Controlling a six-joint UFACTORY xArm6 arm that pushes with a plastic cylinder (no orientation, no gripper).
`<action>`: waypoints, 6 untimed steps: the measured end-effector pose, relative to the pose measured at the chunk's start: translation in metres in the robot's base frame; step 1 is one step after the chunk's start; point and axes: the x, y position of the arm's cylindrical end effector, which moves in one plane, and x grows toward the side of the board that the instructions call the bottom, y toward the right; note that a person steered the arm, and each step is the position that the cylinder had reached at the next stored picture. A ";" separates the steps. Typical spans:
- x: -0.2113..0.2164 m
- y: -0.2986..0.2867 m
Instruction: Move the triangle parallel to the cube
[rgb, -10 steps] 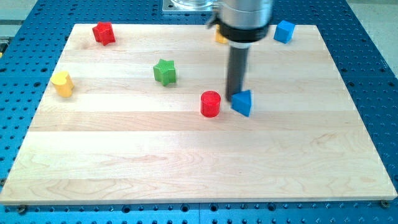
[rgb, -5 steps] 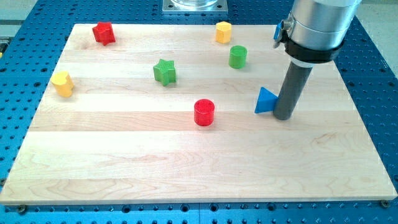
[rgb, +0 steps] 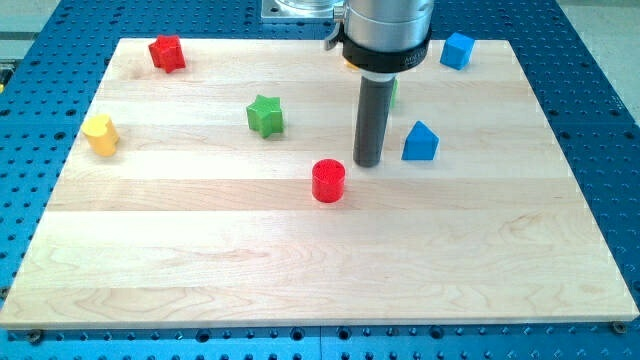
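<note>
The blue triangle (rgb: 420, 142) lies on the wooden board, right of centre. The blue cube (rgb: 457, 50) sits near the board's top edge, up and right of the triangle. My tip (rgb: 367, 161) rests on the board just left of the triangle, with a small gap between them, and up-right of the red cylinder (rgb: 328, 181).
A green star (rgb: 265, 115) sits left of my rod. A red star (rgb: 166, 52) is at the top left and a yellow block (rgb: 100, 133) at the left edge. A green block (rgb: 392, 92) and a yellow block behind the rod are mostly hidden.
My tip swung from left of the triangle to its right, then back to its left. The triangle moved right and slightly up. The red cylinder slid a little down-left.
</note>
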 end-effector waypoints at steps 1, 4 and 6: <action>0.003 0.045; -0.014 0.084; -0.024 0.121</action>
